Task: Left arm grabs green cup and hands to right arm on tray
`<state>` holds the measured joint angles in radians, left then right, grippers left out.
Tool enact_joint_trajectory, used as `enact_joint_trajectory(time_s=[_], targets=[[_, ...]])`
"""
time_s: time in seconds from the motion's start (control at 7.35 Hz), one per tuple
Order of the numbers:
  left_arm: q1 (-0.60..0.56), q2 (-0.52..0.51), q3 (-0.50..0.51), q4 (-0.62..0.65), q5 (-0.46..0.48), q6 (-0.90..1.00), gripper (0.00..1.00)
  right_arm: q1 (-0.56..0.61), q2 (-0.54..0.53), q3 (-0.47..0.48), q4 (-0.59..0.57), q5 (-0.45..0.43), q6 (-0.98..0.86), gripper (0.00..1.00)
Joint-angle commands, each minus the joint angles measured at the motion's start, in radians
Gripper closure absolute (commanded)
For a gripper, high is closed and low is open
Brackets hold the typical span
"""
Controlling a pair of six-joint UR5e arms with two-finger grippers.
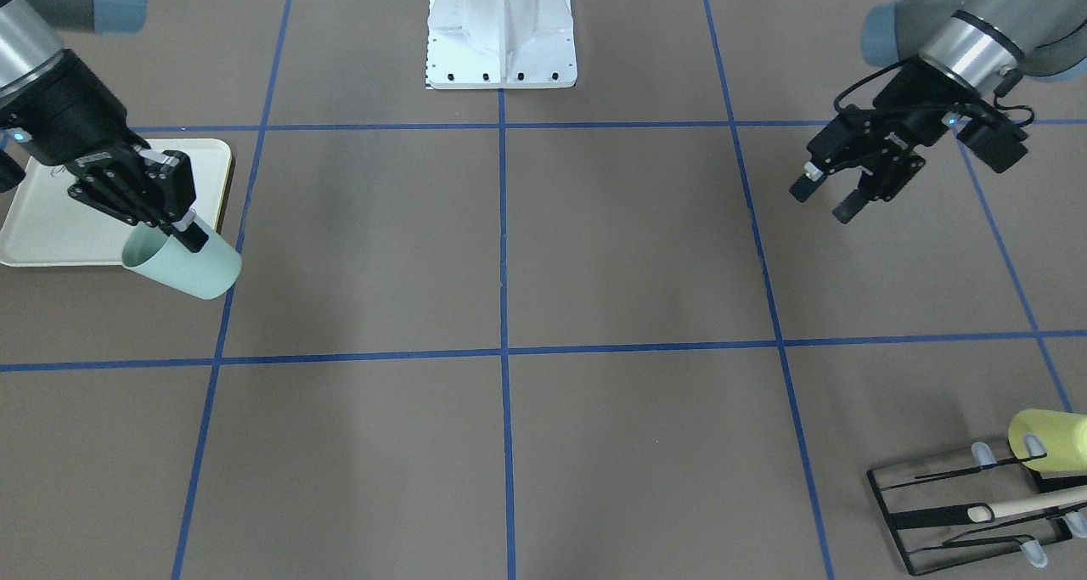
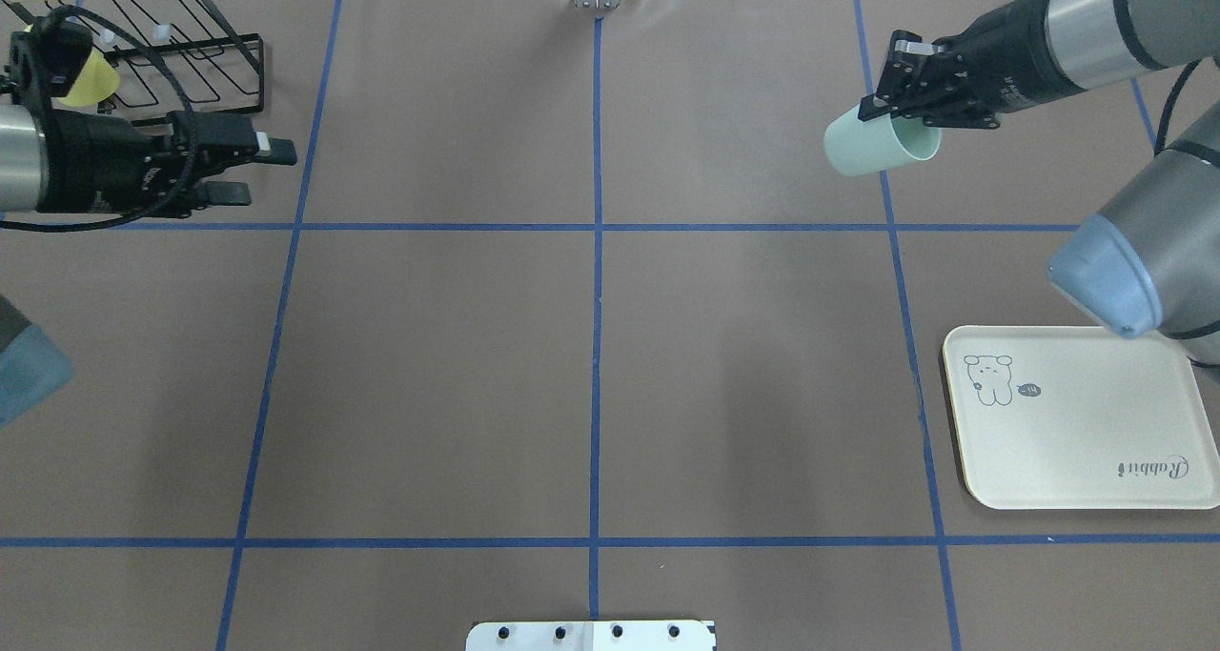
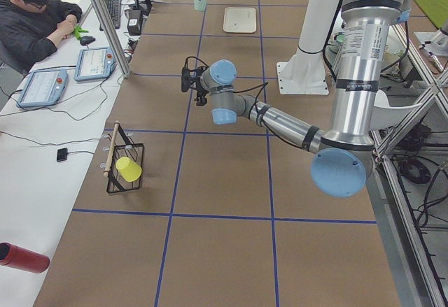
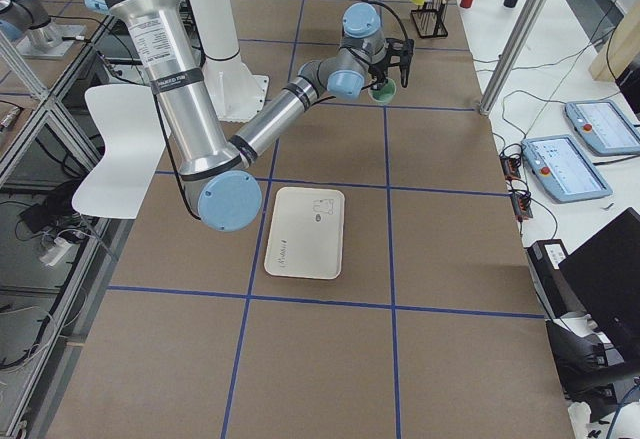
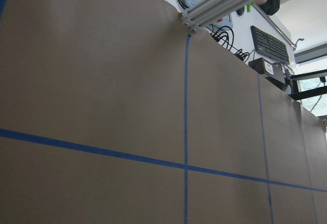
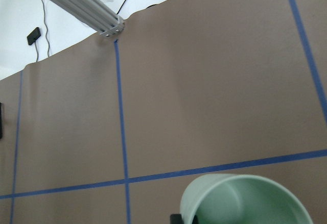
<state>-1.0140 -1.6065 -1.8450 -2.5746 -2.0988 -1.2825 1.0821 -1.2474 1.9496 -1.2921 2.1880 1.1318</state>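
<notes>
- Rim of tilted pale mint-green plastic cup [image 1: 195, 270] pinched in R black gripper [image 1: 187, 230], nr far right edge.
- L black gripper [image 1: 825, 202]: parted, empty.
- Tilted, clear of flat cream tray [image 2: 1077, 441], at right edge, before release.

Table [image 2: 429, 365]: brown surface, blue tape grid [image 2: 597, 346]. Cream tray [image 2: 1077, 441], lying flat, lower right of the overhead view. Black wire rack [image 2: 191, 70], upper left corner, well apart from the tray. White base plate [image 2: 591, 636], bottom centre edge.
</notes>
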Motion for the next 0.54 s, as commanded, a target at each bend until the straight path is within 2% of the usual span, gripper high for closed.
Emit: enact_joint_trajectory(time_s=[0.0,0.27,0.41], targets=[[-0.122,0.097,-0.002,0.159,0.000,0.403,0.00,0.089,-0.041,0.000,-0.163,-0.002,-0.293,1.00],[-0.237,0.143,-0.005,0.337,-0.013,0.761,0.00,0.136,-0.061,0.003,-0.309,-0.004,-0.523,1.00],[-0.295,0.145,-0.014,0.473,-0.033,0.901,0.00,0.145,-0.090,-0.004,-0.328,0.001,-0.593,1.00]])
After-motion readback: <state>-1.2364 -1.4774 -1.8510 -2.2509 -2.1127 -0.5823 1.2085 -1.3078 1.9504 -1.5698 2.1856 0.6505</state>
